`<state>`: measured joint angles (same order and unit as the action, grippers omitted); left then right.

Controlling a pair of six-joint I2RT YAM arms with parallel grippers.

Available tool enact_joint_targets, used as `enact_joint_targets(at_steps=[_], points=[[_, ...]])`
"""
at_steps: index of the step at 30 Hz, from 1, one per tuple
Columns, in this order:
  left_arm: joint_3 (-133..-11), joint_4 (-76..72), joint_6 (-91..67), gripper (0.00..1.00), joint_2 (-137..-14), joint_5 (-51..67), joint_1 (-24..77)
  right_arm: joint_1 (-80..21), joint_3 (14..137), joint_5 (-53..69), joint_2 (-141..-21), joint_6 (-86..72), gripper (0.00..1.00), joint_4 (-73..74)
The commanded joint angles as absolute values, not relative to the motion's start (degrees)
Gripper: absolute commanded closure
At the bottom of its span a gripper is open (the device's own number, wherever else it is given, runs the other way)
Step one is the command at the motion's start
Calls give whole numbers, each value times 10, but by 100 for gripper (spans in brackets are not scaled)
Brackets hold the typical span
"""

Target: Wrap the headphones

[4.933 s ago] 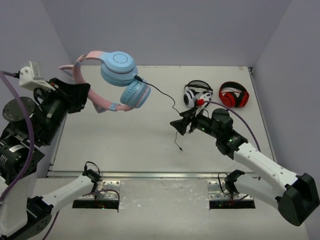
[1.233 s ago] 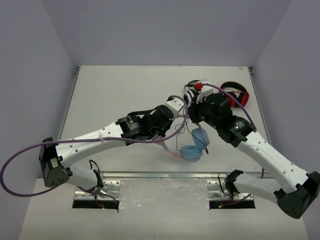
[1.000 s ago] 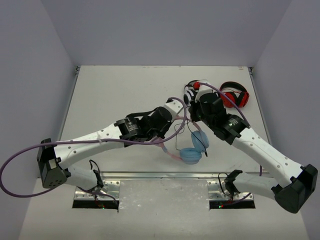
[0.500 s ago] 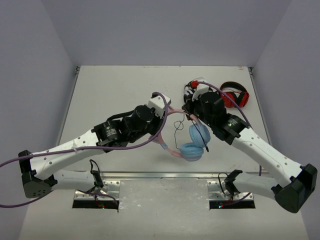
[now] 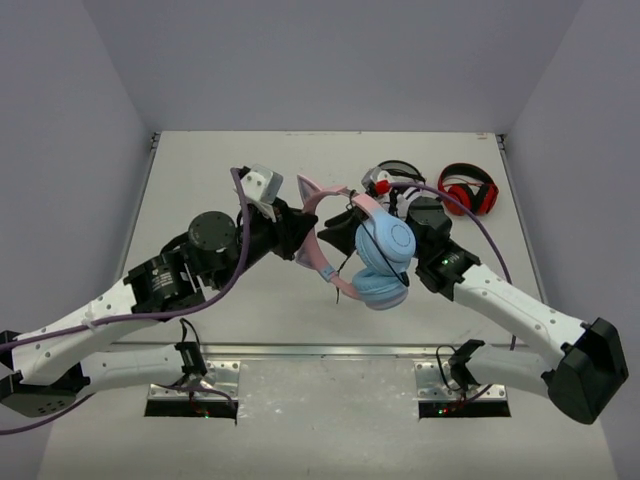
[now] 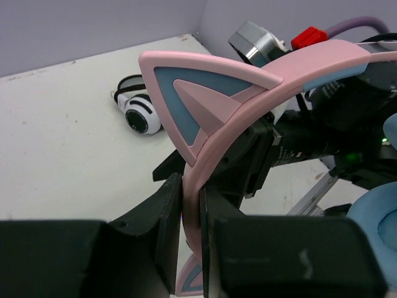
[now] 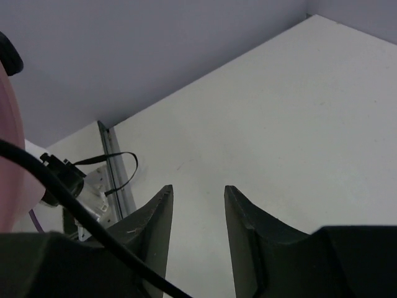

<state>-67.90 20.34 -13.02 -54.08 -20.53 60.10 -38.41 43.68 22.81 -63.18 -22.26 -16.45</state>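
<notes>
Two arms meet mid-table: the left gripper is clamped on the pink headband of the headphones, held up with the blue cups hanging between the arms. The right gripper sits just behind the cups, jaws apart and nothing between them, with the black cable crossing beside one finger. The white pair and the red pair lie at the back right.

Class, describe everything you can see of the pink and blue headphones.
The headphones look like plastic: a pink headband with cat ears, blue inside, and two round light blue cups. They are held above the table, cups close together. The left gripper is shut on the headband just below one cat ear. A thin black cable runs beside the headband.
</notes>
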Motion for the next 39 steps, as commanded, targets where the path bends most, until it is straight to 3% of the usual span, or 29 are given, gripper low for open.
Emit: enact_joint_targets(at_steps=[1,4,10,11,13,18,22,26,32,39], points=[[-712,119,-177,100,-518,-214,606,-383,437,284,-654,-244,60,-291],[-715,111,-192,100,-497,-275,606,-383,430,279,-689,-254,72,-314],[-735,108,-229,100,-468,-387,605,-383,380,317,-741,-308,75,-419],[-743,112,-235,100,-468,-415,606,-383,374,322,-748,-316,89,-432],[-751,116,-245,100,-470,-452,606,-384,361,339,-765,-339,97,-473],[-776,132,-260,99,-488,-536,606,-388,319,381,-786,-390,86,-575],[-780,128,-266,100,-497,-632,605,-403,275,374,-764,-392,99,-600],[-813,136,-233,100,-537,-707,605,-418,237,353,-729,-374,98,-580],[-843,109,-165,100,-593,-802,604,-460,207,302,-649,-325,95,-481],[-837,81,-165,100,-623,-824,604,-547,281,234,-609,-245,99,-339]])
